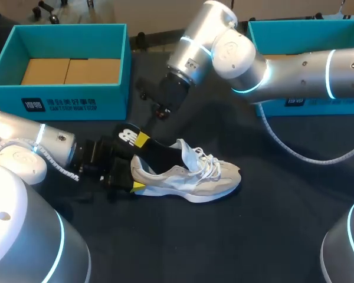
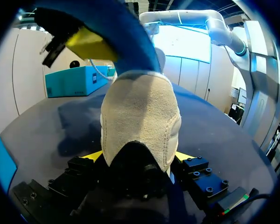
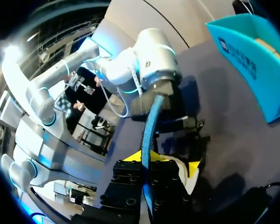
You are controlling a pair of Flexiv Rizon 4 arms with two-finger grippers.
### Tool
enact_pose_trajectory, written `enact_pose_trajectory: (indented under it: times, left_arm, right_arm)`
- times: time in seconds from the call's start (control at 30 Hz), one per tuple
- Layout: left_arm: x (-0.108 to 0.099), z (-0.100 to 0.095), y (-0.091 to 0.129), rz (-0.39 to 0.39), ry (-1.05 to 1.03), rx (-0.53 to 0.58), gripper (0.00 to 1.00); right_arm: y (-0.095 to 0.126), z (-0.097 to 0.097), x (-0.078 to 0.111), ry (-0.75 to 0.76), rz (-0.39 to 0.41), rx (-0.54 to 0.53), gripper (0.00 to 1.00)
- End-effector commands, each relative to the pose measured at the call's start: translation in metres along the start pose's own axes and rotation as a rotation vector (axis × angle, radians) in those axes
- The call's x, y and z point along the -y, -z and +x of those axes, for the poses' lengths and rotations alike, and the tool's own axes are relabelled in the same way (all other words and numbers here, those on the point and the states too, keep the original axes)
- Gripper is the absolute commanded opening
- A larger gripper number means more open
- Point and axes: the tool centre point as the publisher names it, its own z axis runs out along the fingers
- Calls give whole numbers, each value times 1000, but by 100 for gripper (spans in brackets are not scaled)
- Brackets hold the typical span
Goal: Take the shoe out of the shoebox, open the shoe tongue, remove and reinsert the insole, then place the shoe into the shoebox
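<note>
A beige sneaker (image 1: 189, 180) with white laces lies on its sole in the middle of the dark table, toe to the right. My left gripper (image 1: 133, 168) comes in from the left and is shut on its heel (image 2: 140, 116), one yellow tip on each side. The insole (image 1: 127, 137), dark on top and blue underneath (image 2: 126, 37), sticks up and out of the shoe's opening above the heel. My right gripper (image 1: 143, 140) reaches down from the back right and is shut on the insole's upper end; in its wrist view the insole (image 3: 151, 121) runs edge-on between its fingers (image 3: 154, 163).
An open teal shoebox (image 1: 59, 88) with a cardboard liner stands at the back left. A second teal box (image 1: 295, 35) stands at the back right, partly behind my right arm. A grey cable (image 1: 295, 150) loops over the table at the right.
</note>
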Motion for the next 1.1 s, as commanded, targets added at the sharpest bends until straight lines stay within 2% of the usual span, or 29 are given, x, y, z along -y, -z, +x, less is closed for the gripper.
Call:
enact_pose_trajectory:
  times: [0.03, 0.27, 0.47, 0.9, 1.1]
  left_arm:
    - [0, -1, -1, -3, 1, -2, 0]
    - [0, -1, -1, -3, 1, -2, 0]
    - [0, -1, -1, -3, 1, -2, 0]
    - [0, -1, -1, -3, 1, -2, 0]
    - [0, -1, -1, -3, 1, -2, 0]
  right_arm:
    - [23, 22, -4, 34, -16, 81, 0]
    - [61, 31, -25, 110, -25, 196, 0]
    - [82, 34, -40, 138, -24, 282, 0]
    - [123, 41, -65, 233, -143, 527, 0]
    - [138, 42, -74, 268, -164, 603, 0]
